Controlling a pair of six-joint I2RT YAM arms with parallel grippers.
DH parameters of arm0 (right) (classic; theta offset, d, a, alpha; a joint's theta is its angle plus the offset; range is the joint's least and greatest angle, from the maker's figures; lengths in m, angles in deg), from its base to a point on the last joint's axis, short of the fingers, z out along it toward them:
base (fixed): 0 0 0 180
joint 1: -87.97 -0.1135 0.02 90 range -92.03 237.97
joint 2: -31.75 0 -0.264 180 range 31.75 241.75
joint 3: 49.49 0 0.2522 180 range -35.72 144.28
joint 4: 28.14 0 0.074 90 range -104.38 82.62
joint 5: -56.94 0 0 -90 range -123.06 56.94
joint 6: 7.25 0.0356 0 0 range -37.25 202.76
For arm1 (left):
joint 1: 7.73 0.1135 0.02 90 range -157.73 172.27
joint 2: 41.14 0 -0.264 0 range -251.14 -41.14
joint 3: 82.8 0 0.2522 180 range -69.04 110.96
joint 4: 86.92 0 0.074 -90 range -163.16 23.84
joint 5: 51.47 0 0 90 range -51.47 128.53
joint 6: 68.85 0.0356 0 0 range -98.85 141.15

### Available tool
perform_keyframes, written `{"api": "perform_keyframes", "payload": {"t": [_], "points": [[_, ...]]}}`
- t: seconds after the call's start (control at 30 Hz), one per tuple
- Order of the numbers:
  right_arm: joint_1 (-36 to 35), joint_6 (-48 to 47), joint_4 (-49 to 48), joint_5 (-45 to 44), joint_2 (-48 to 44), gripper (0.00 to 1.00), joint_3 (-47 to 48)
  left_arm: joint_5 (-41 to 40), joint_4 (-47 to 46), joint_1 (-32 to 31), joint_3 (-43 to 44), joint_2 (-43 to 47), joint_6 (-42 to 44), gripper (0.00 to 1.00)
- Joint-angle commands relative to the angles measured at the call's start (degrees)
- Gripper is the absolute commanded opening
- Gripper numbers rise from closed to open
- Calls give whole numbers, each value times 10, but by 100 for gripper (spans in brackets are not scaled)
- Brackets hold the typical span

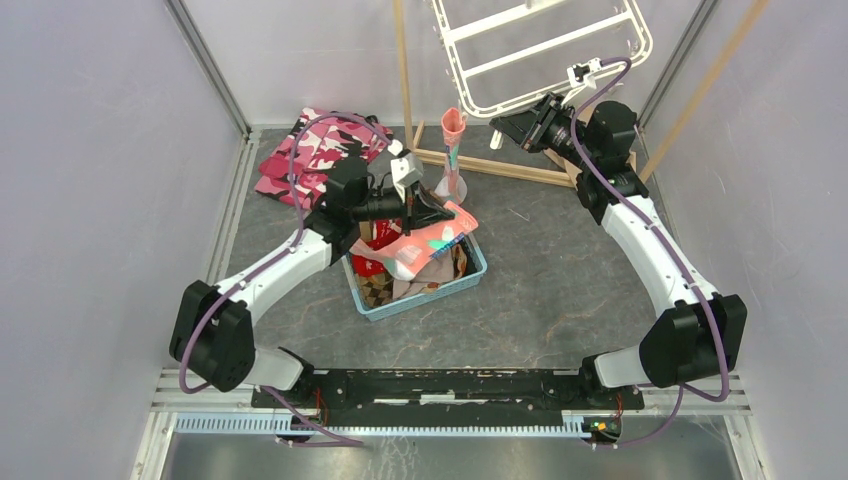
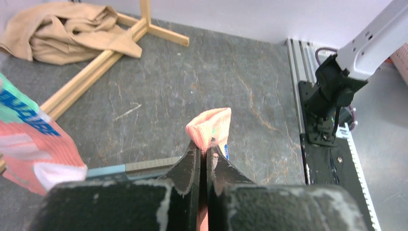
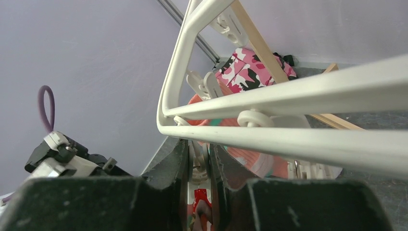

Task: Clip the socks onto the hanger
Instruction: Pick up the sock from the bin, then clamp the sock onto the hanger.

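My left gripper [image 1: 448, 214] [image 2: 208, 147] is shut on the cuff of a salmon-pink sock [image 2: 210, 126] that lies over the other socks [image 1: 400, 262] in the blue basket [image 1: 476, 272]. A second salmon sock [image 1: 453, 150] with teal patches hangs from a peg of the white hanger [image 1: 545, 50] [image 3: 288, 139] and shows at the left edge [image 2: 29, 139] of the left wrist view. At the hanger's lower rim, my right gripper [image 1: 498, 134] [image 3: 198, 150] is shut on a white clip peg [image 3: 197, 162], squeezing it between both fingers.
A pink camouflage garment [image 1: 318, 150] [image 3: 245, 70] lies at the back left. The wooden pole stand [image 1: 500, 165] [image 2: 96, 65] crosses the floor behind the basket, and a tan cloth [image 2: 62, 31] lies beyond it. Grey walls close in on both sides.
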Motion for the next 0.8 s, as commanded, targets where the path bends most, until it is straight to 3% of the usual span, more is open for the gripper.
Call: {"api": "perform_keyframes", "payload": {"t": [0.0, 0.2, 0.57, 0.77], "points": [[1, -1, 14, 9, -10, 0, -12, -21, -168, -1, 4, -5, -141, 2], [1, 0, 11, 13, -10, 0, -13, -58, -296, -1, 20, -50, -254, 2], [-1, 7, 0, 17, -12, 0, -16, -107, -314, -5, 95, -123, -374, 2], [0, 8, -1, 17, -13, 0, -16, -114, -329, -15, 117, -141, -396, 2]]}}
